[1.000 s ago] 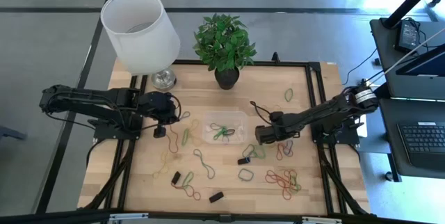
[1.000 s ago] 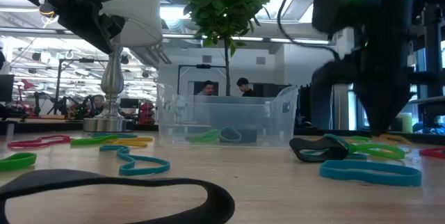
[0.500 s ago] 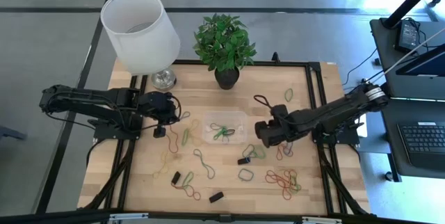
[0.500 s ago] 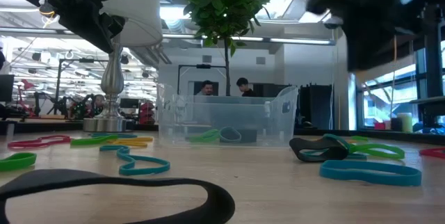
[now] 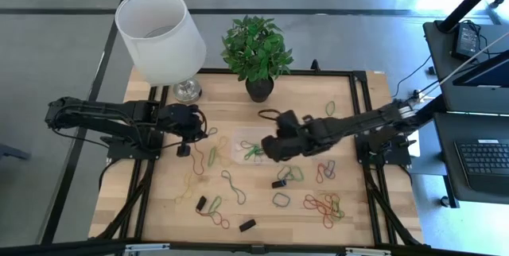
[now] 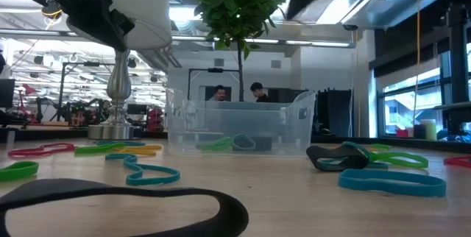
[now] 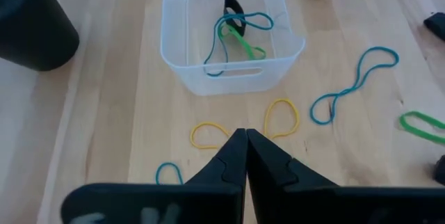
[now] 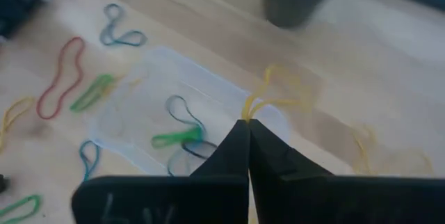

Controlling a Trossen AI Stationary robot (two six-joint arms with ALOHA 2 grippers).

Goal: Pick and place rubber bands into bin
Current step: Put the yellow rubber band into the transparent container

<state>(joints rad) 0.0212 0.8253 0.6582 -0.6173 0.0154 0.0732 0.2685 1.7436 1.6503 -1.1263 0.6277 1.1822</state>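
The clear bin [image 5: 238, 149] stands mid-table holding green, teal and black rubber bands [image 7: 236, 33]. Many more rubber bands [image 5: 322, 204] lie loose on the wood around it. My right gripper [image 5: 266, 148] hovers above the bin's right part, shut on a yellow rubber band [image 8: 274, 92]. My left gripper [image 5: 184, 149] waits left of the bin, raised off the table, its fingers [image 7: 245, 140] shut on nothing, with two yellow bands [image 7: 281, 118] lying just beyond its tips. My right gripper pinches the yellow band by one end [image 8: 248, 115] between its two fingertips. The fingers slant downward from the table's right side. The band's loop sticks out beyond the tips, lifted clear above the bin [image 8: 160, 113].
A white-shaded lamp [image 5: 159, 33] and a potted plant [image 5: 256, 49] stand at the table's far edge. Small black pieces [image 5: 247, 225] lie among the bands near the front edge. In the low view, people sit in the room behind the bin [image 6: 239, 123].
My right gripper has risen from the table right of the bin and swung toward the table's left edge, rolling its wrist as it went. It has come over the bin and up to the top edge of the low view.
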